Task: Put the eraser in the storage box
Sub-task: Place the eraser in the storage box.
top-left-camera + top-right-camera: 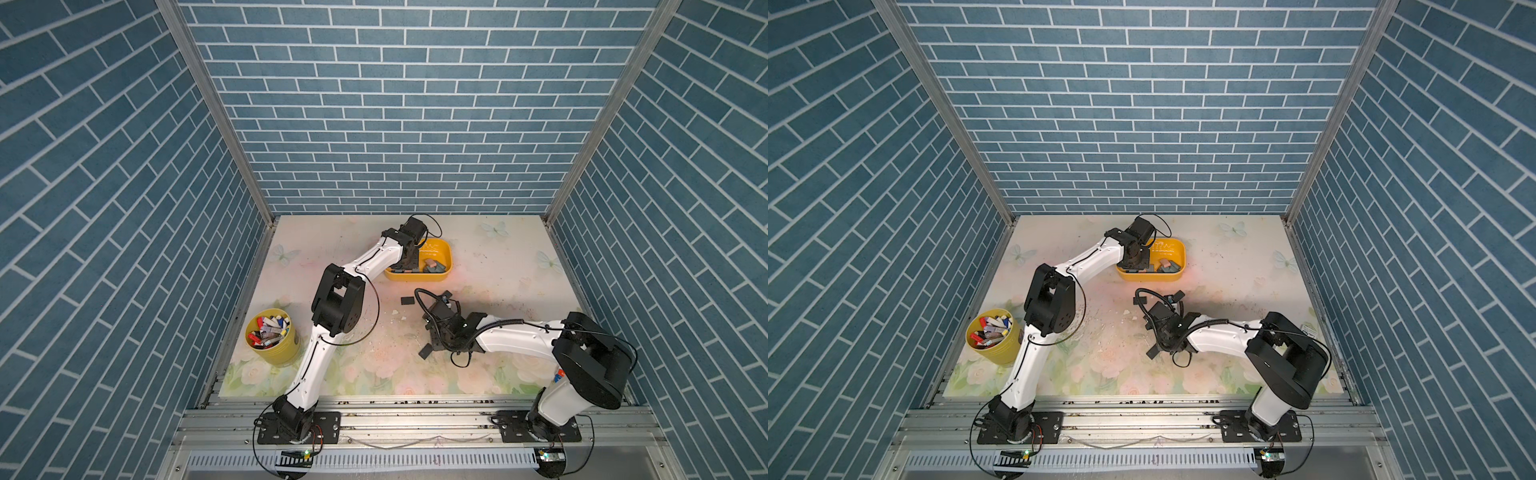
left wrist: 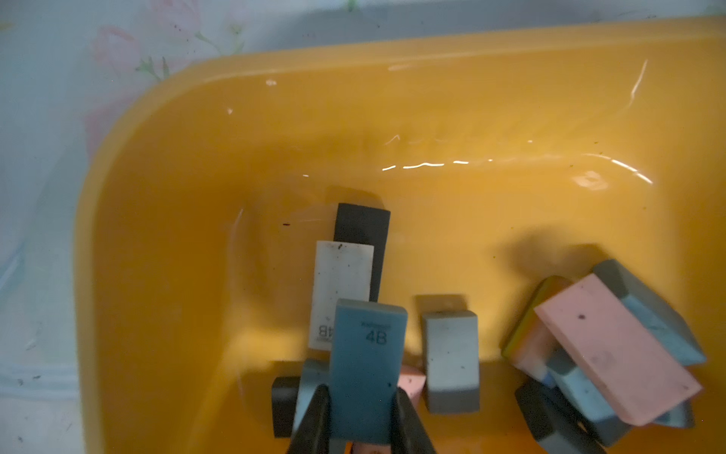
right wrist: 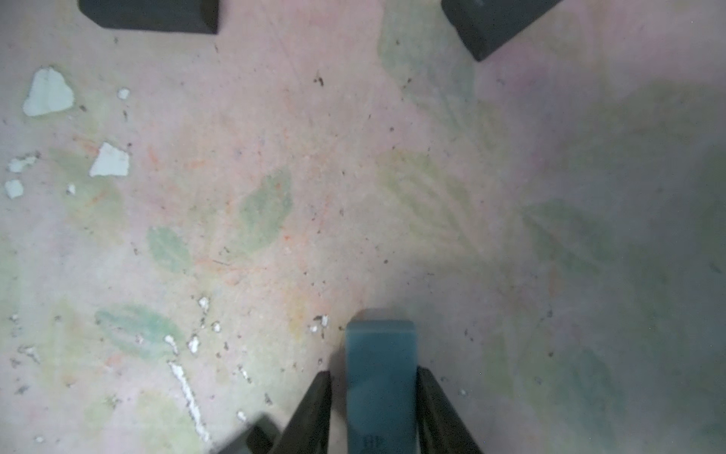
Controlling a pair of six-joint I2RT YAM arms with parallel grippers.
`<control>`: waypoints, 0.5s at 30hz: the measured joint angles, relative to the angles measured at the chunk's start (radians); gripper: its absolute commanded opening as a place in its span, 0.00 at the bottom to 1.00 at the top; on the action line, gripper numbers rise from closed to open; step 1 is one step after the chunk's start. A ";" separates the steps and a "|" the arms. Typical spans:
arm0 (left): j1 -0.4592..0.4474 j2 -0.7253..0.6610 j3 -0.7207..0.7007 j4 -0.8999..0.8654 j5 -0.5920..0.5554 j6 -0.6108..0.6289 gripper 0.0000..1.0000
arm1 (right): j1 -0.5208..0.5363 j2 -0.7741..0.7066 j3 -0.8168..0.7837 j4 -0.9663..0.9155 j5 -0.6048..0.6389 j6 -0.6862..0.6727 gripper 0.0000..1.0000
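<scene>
left gripper (image 2: pixel 361 416) pinches the blue 4b eraser (image 2: pixel 367 353), long side pointing up the frame, right over the yellow storage box (image 2: pixel 157 236) floor.

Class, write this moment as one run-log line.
left gripper: shut on blue eraser over storage box | right gripper: straddles second eraser on table, not clamped

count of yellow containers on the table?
2. The storage box sits at the far centre. The round cup of pens stands at the near left. No others show in any view, and nothing that large looks hidden.
</scene>
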State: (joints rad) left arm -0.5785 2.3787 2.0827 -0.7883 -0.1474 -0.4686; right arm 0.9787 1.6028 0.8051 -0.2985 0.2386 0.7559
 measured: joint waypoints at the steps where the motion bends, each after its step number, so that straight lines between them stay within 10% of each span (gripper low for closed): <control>1: 0.000 0.003 0.000 -0.002 0.001 0.002 0.31 | 0.000 0.000 0.000 0.000 0.001 0.002 0.33; 15: 0.002 0.021 0.000 -0.002 0.018 0.003 0.56 | 0.003 0.003 0.000 0.000 0.013 0.007 0.24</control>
State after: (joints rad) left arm -0.5762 2.3997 2.0830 -0.7906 -0.1295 -0.4652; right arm 0.9817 1.6058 0.8051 -0.2981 0.2516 0.7631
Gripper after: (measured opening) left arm 0.519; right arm 0.259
